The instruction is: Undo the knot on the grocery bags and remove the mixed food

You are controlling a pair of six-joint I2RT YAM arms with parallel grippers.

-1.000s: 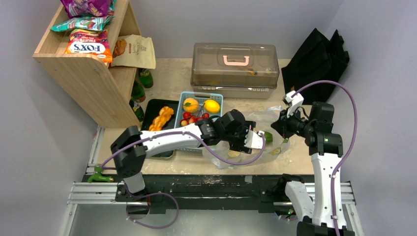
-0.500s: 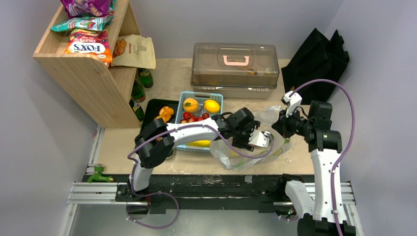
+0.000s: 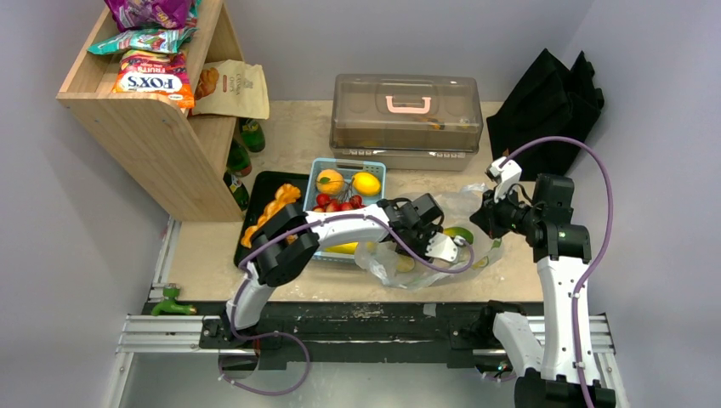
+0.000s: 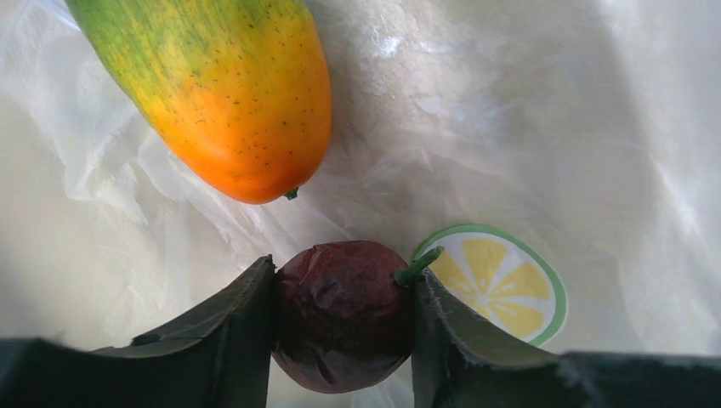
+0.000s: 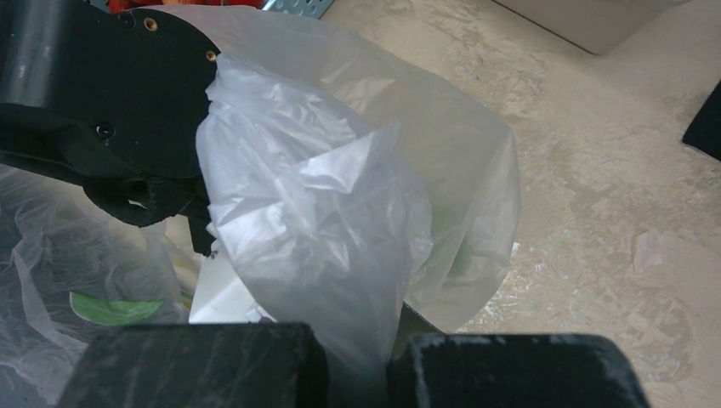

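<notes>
From above, the grocery bag (image 3: 400,259) is being gripped at its right edge by the tightly closed right gripper (image 3: 487,218). Left wrist: inside the bag, a dark red fruit (image 4: 340,314) is being pinched by the half-closed left gripper (image 4: 343,274); slipping is being risked. Right wrist: the bag's thin film is being held bunched and slack.

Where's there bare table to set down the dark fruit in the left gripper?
For the dark fruit: bare tabletop between the wooden shelf and the lidded box, and another patch left of the black tray. Crowded: the blue basket, and around the plastic bag.
</notes>
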